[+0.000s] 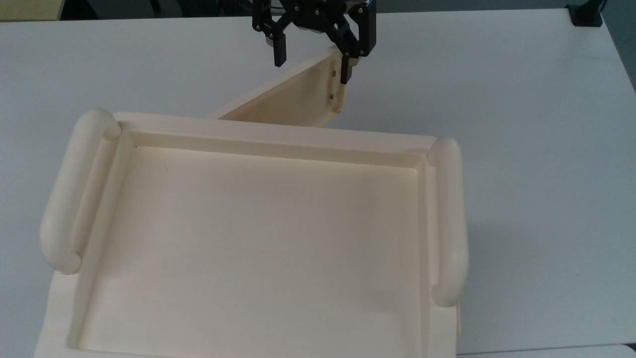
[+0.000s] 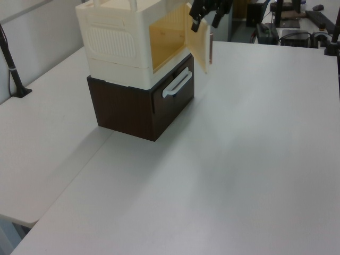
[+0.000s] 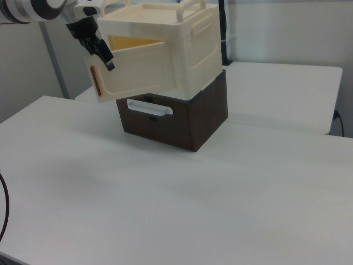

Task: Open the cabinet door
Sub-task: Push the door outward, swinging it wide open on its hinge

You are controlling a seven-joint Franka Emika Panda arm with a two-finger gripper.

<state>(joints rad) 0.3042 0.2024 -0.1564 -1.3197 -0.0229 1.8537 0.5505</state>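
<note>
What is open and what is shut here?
cabinet door: partly open, swung out from the front of the cream cabinet.
gripper: jaws open, one on each side of the door's free edge.
drawer in the dark brown box under the cabinet: shut, its white handle untouched.

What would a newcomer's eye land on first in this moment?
The cream cabinet door stands swung partly open off the cabinet, at the right view's left. The black gripper sits at its free top edge, jaws apart, one on each side of the panel. The cream cabinet is stacked on a dark brown drawer unit.
</note>
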